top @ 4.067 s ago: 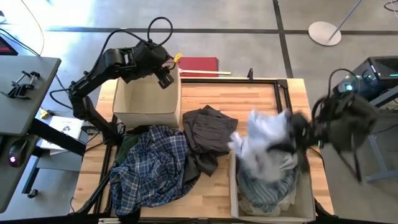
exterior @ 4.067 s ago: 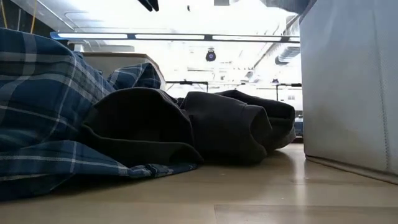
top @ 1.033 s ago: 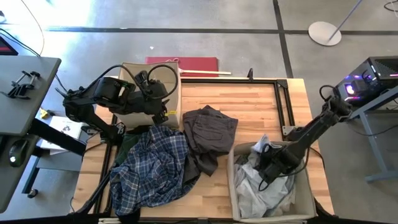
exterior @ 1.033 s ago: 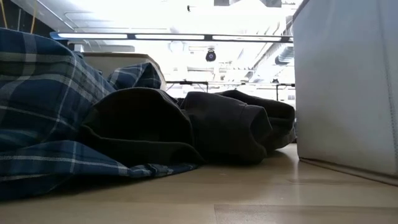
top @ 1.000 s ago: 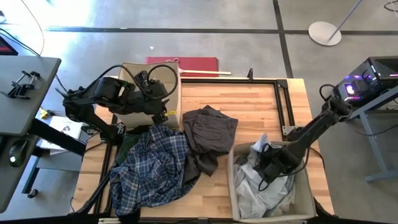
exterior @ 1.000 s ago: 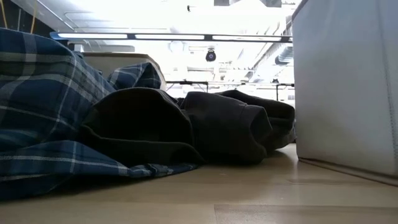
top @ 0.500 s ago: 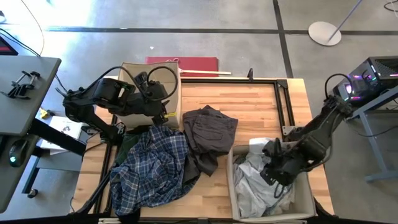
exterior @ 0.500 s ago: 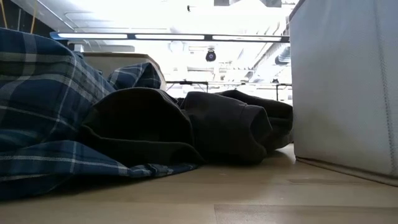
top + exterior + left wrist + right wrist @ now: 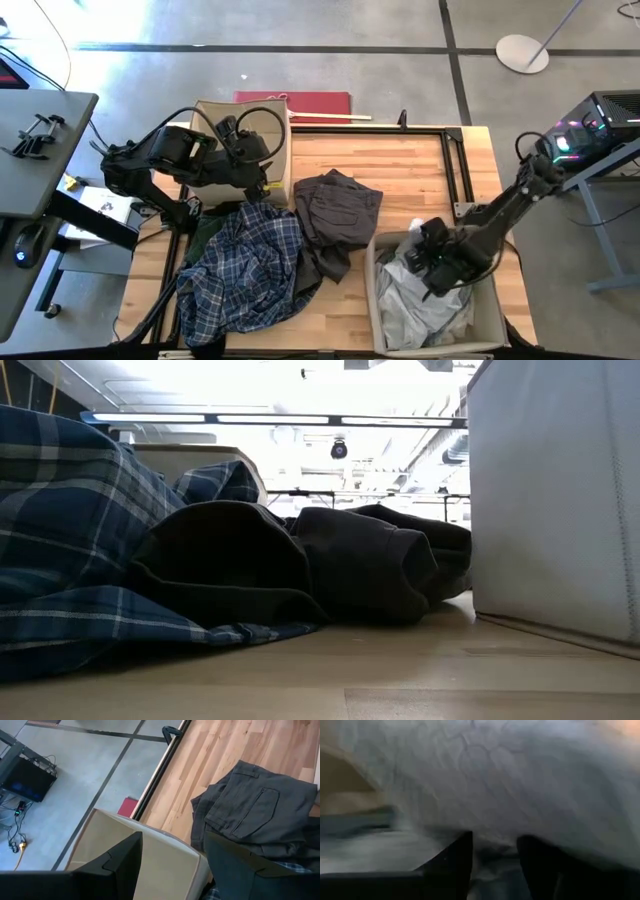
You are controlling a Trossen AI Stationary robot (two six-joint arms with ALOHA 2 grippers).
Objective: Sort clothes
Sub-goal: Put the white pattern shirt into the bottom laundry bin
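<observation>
The blue-and-white plaid shirt [image 9: 245, 270] lies heaped on the table's near left, also in the low view [image 9: 70, 530]. A dark grey garment [image 9: 335, 205] lies beside it at mid table [image 9: 265, 810]. A dark green garment [image 9: 205, 232] peeks out under the shirt. White and pale grey garments [image 9: 415, 305] fill the right beige box [image 9: 372, 300]. My right gripper [image 9: 428, 258] is down in that box, open, its fingertips at the white cloth [image 9: 520, 785]. My left gripper [image 9: 256, 176] hangs open and empty [image 9: 172, 840] over the left beige box [image 9: 235, 110]. My right gripper comes slanting down from the table's right side into the white clothes. Cloth [image 9: 492, 837] lies right in front of and between its open fingers. I cannot tell whether the fingers touch it.
A black metal frame [image 9: 455, 160] runs along the table's far and right edges. The right box's pale wall [image 9: 560, 500] stands close on the low view's right. Bare wood [image 9: 400, 160] shows at the far middle and between the shirt and the right box.
My right gripper has come down from above into the right box with the white clothes, moving a little sideways too. It is now open. My left arm has shifted toward the near side.
</observation>
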